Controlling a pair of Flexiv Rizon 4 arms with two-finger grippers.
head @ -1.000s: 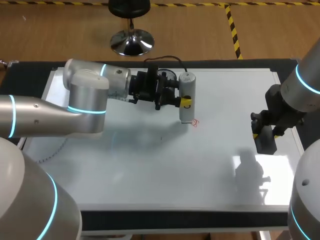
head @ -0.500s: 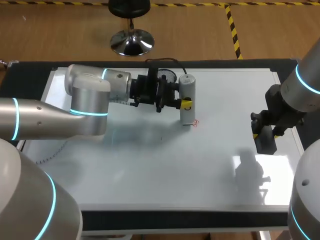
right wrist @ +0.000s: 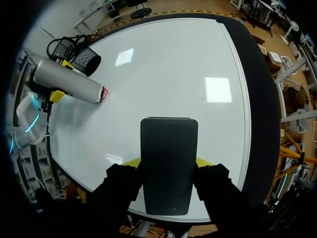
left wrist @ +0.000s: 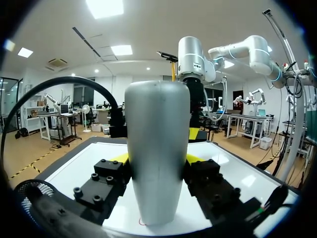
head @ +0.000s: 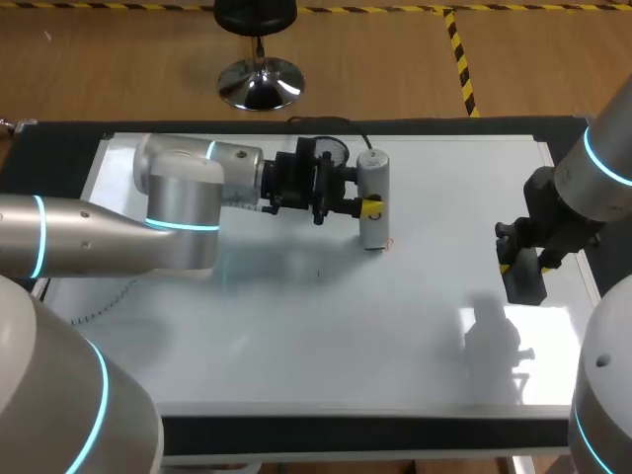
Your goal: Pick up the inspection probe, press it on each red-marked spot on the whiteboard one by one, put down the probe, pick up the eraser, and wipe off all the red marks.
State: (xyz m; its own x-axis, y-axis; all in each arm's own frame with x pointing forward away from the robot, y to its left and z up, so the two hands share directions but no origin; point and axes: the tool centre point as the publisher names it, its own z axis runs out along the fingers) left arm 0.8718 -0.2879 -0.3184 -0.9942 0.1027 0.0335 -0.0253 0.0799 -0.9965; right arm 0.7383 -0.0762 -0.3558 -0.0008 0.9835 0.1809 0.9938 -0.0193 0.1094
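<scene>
Two tight grips show: the left end effector (head: 366, 207) clenches the probe (head: 372, 178) upright in the upper middle of the frame, tip on a red mark (head: 387, 244) on the whiteboard (head: 326, 336), and the right end effector (right wrist: 167, 161) squeezes the eraser (right wrist: 168, 144) at the right edge. The probe looks hard and slippery, so hold its middle tight.

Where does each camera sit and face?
Head view: fixed above and behind, looking down on the whiteboard; left arm and right arm show.
Left wrist view: on the left wrist, looking along the left gripper, shut on the probe.
Right wrist view: on the right wrist, looking past the right gripper, shut on the eraser.
Shared: head and right wrist views both show the probe at the red mark.
</scene>
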